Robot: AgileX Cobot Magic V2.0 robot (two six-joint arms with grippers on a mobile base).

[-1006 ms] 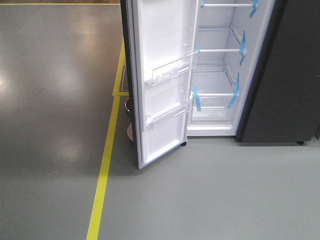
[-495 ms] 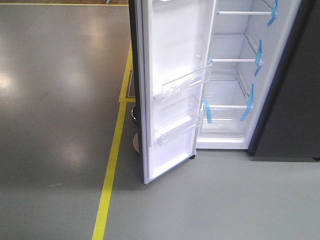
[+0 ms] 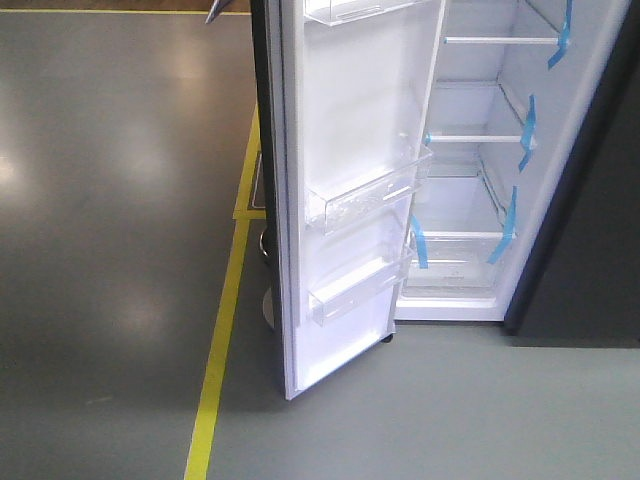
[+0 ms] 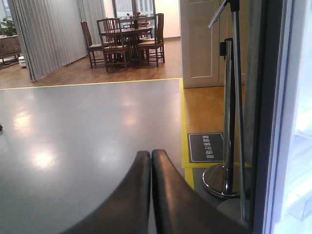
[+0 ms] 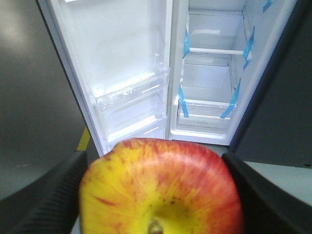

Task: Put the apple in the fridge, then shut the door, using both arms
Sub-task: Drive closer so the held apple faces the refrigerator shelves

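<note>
The right gripper (image 5: 157,207) has the apple (image 5: 161,185) clamped between its two dark fingers (image 5: 46,195), one pressed to each side of the fruit, stem end facing the wrist camera, red at the top and yellow around the stem. The apple sits out in front of the fridge (image 3: 470,110), not inside it, with the white compartment showing beyond it. The door (image 3: 350,130) stands wide open on the fridge's left side, white inner face turned out, and three clear bins (image 3: 365,195) are mounted on it one above another. Inside the fridge, glass shelves are stacked one over another, and strips of blue tape (image 3: 528,130) run along their edges. Over on the left gripper (image 4: 151,168), the fingers are pressed tight together with nothing between them, and it points past the outer side of the fridge's open door. A chrome stanchion post (image 4: 228,122) stands just beside that door edge, and a yellow floor line (image 3: 215,370) runs along the floor to the fridge's left.
</note>
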